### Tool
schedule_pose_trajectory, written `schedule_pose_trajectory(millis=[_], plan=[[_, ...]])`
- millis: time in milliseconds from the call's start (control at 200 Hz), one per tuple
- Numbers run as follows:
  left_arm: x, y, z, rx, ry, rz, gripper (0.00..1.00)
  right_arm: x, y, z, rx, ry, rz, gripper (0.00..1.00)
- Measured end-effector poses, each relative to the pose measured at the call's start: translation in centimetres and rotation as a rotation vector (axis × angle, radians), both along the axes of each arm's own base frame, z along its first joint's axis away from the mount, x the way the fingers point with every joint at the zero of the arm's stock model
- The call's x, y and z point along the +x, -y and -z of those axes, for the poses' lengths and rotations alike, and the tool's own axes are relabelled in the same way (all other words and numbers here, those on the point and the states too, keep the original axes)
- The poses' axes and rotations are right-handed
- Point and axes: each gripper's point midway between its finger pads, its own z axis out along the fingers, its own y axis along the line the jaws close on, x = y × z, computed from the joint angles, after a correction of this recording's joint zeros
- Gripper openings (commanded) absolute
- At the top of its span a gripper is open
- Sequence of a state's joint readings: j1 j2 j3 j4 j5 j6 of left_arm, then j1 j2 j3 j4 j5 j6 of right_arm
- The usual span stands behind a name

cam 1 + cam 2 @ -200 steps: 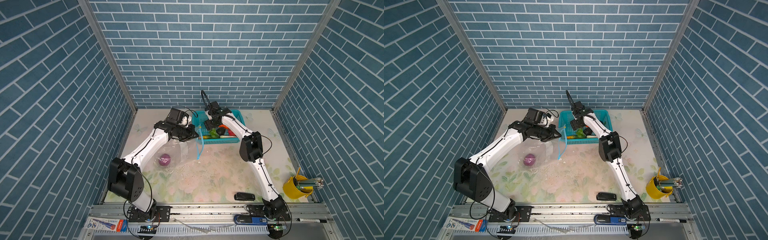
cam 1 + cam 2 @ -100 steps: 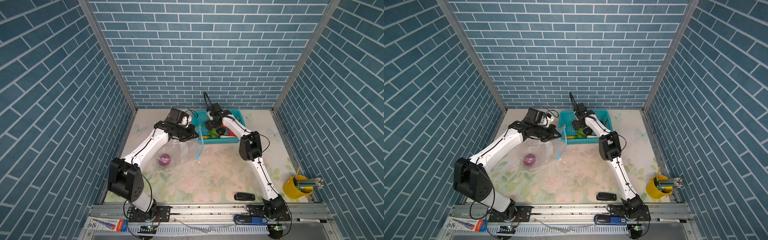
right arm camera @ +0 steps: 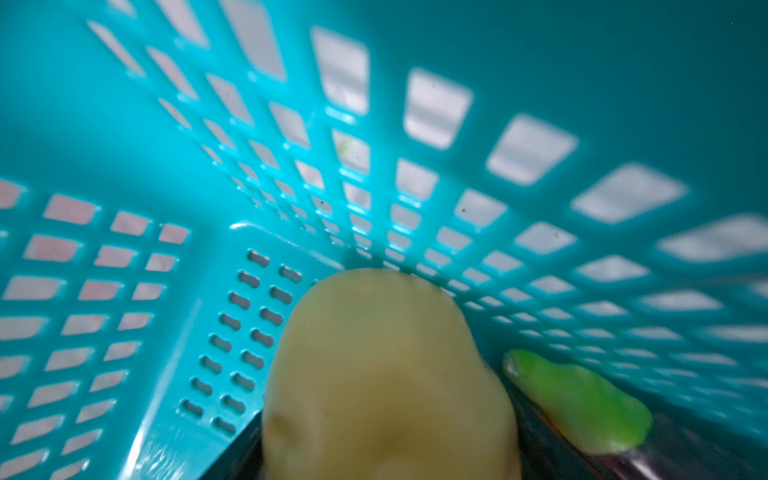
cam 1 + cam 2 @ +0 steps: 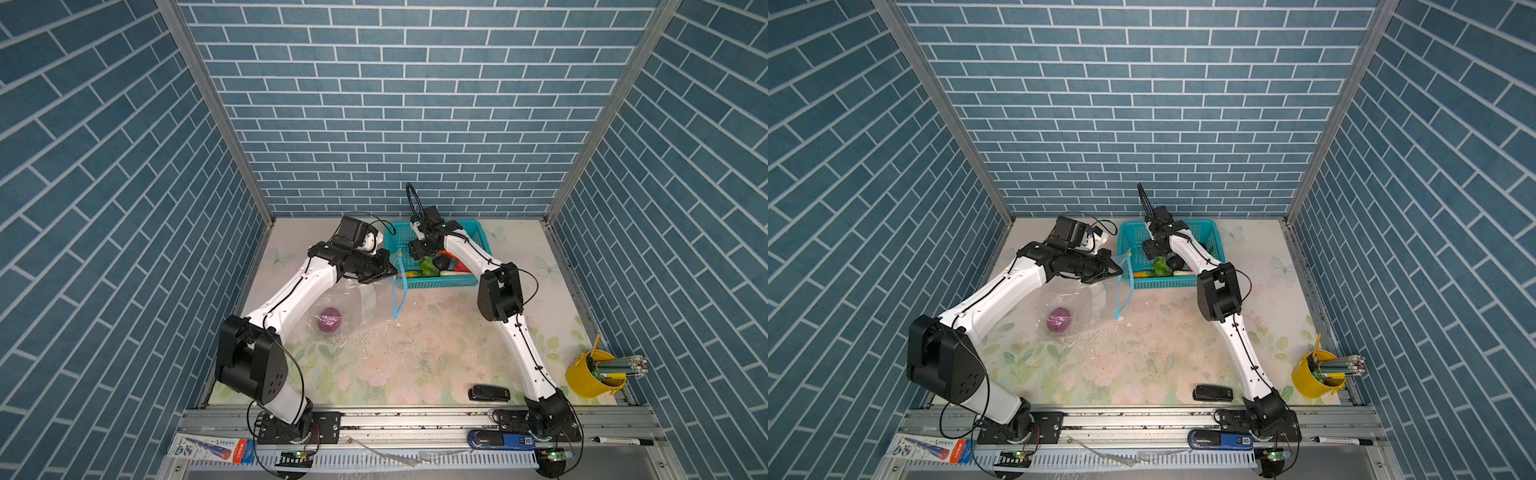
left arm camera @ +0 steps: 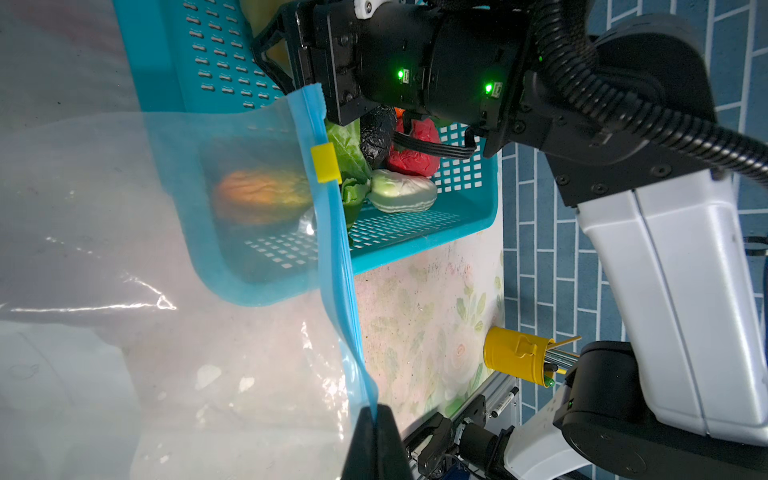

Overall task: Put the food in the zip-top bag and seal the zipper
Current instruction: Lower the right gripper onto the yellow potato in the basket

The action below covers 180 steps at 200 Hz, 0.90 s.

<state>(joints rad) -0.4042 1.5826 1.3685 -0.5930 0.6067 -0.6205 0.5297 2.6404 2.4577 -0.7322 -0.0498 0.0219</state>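
Observation:
My left gripper (image 4: pixel 392 270) (image 5: pixel 376 415) is shut on the light blue zipper (image 5: pixel 336 249) and holds the mouth of the clear zip-top bag (image 4: pixel 353 303) (image 4: pixel 1096 299) up beside the basket. The yellow slider (image 5: pixel 326 163) sits on that strip. A purple onion (image 4: pixel 329 321) (image 4: pixel 1058 320) lies inside the bag. My right gripper (image 4: pixel 419 249) (image 3: pixel 386 436) reaches into the teal basket (image 4: pixel 440 284) (image 3: pixel 124 124), its dark fingers against both sides of the yellow potato (image 3: pixel 386 374). Leafy greens (image 4: pixel 427 264), a dark eggplant (image 4: pixel 441 262), a red piece (image 5: pixel 415 153), a white piece (image 5: pixel 401 194) and an orange carrot (image 5: pixel 262 195) lie in the basket.
A yellow cup of pencils (image 4: pixel 592 376) stands at the front right. A small black device (image 4: pixel 488 392) lies near the front edge by the right arm's base. Brick-patterned walls close in the left, right and back sides.
The right gripper has shifted slightly inside the basket and its jaws have narrowed around the potato. The left arm and the bag have stayed where they were.

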Motion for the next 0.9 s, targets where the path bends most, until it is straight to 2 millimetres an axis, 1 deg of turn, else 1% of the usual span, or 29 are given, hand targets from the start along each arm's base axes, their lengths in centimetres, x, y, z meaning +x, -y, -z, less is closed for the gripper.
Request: schedule_pose_trajectory(millis=[200,345,455,730,900], plan=[[0.0,0.0,0.0,0.001,0.0,0.001,0.0,-0.1,-0.1,-0.1,0.006,-0.003,-0.004,0.64],[0.0,0.0,0.0,0.002,0.002,0.002,0.0,-0.2,0.0,-0.6,0.011,0.001,-0.005,0.62],[0.0,0.0,0.0,0.002,0.003,0.002,0.0,-0.5,0.1,-1.6,0.016,0.009,-0.005,0.61],[-0.1,0.0,0.3,0.003,-0.002,0.002,0.0,-0.8,0.4,-5.1,0.042,0.052,-0.002,0.58],[-0.1,0.0,0.3,0.003,-0.002,0.002,0.0,-1.2,0.7,-5.9,0.046,0.057,0.004,0.57]])
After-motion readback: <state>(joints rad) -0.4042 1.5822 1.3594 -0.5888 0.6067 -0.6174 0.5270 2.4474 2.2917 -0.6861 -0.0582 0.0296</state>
